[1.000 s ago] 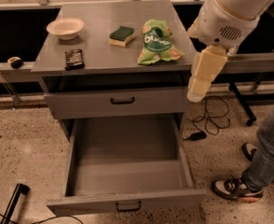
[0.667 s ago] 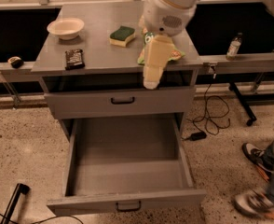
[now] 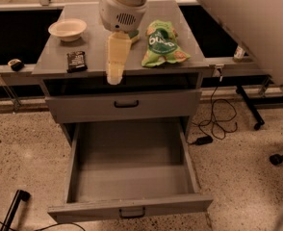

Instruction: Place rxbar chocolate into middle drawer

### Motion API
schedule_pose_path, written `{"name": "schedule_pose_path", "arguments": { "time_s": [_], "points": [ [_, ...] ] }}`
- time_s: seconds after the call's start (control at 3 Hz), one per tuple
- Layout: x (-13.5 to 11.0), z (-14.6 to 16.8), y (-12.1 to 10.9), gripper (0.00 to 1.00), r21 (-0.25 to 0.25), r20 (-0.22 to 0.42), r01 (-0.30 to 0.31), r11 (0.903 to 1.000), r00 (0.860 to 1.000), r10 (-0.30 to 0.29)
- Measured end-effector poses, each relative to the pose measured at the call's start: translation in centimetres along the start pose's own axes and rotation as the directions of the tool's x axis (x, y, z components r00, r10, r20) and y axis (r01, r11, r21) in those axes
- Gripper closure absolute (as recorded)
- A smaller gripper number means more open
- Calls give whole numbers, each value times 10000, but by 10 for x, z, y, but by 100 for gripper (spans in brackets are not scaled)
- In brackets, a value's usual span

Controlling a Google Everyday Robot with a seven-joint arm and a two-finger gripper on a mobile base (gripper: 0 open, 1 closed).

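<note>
Status: middle drawer (image 3: 132, 177) is pulled fully out below the bench and we see nothing in it, so the open step is done. The handled drawer above it (image 3: 126, 104) is shut. The rxbar chocolate (image 3: 77, 60) isn't picked yet. It lies flat on the bench top (image 3: 93, 47) near the front-left corner, just back from the front edge, with the bowl (image 3: 67, 29) behind it toward the back-left corner. The gripper (image 3: 114, 76) hangs tip-down over the front edge just left of centre, near the bar on its right side but not touching it. We cannot tell whether it is open or closed, and it looks to be carrying nothing. The green bag (image 3: 161, 43) sits on the right half of the top, clear of the gripper. As we read it, what's left is: get over the bar, grasp, lift, carry past the front edge, lower into the open drawer, release. Versus 1.0 s ago: the gripper was off the right edge of the bench then. By 0.7 s ago it was over the top next to the bag, and now it has crossed further left to just short of the bar. Bar, bowl, bag and both drawers look unchanged across the frames.
</note>
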State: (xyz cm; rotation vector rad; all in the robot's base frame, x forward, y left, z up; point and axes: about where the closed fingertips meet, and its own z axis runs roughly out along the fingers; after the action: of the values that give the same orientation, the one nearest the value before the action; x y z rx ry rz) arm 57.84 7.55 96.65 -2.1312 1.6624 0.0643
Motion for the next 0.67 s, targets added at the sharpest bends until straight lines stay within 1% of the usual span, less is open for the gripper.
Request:
{"name": "schedule_pose_path", "arguments": {
  "time_s": [0.33,0.67],
  "points": [
    [4,29,-40,0,440,605,-563,9974,9967,536],
    [7,67,-91,0,930,1376,-1286,9873,9838,1151]
  ]
}}
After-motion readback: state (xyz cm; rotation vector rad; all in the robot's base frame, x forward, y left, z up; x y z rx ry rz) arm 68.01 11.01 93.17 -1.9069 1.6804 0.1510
